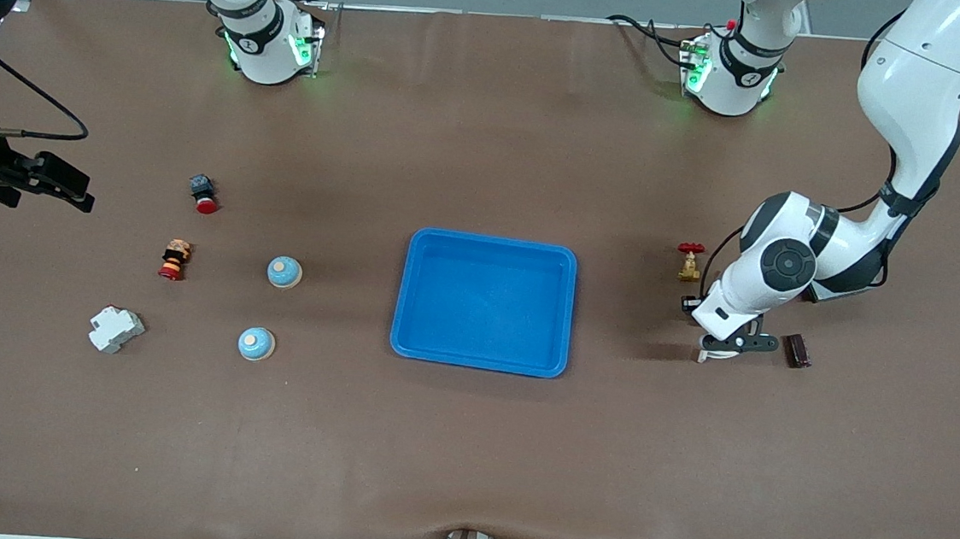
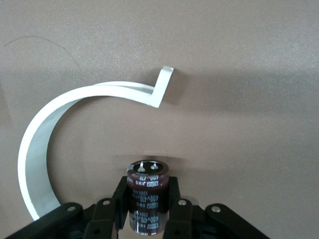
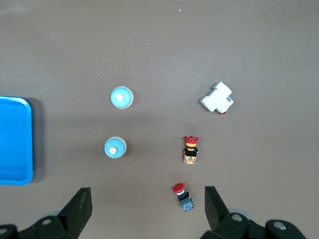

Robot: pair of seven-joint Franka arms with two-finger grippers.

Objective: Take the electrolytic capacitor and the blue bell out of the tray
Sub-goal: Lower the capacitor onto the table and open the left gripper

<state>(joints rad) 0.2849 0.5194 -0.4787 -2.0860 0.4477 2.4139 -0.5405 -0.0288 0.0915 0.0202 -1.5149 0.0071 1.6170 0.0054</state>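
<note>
The left gripper (image 2: 147,211) is down at the table toward the left arm's end, its two fingers (image 2: 119,201) pressed against the sides of the dark capacitor (image 2: 147,196), which lies between them with its terminal end pointing away from the wrist. A curved white strip (image 2: 37,149) lies on the table just beside the gripper. A small brass valve with a red handle (image 1: 690,262) and a dark block (image 1: 797,350) sit near it, and the blue tray (image 1: 484,302) lies well apart toward the table's middle. The right gripper (image 3: 147,209) waits high above the right arm's end, fingers (image 3: 79,209) spread wide and holding nothing. Below it lie two blue bells (image 3: 121,97) (image 3: 115,148), two red-capped push buttons (image 3: 190,149) (image 3: 183,196) and a white breaker (image 3: 217,98).
</note>
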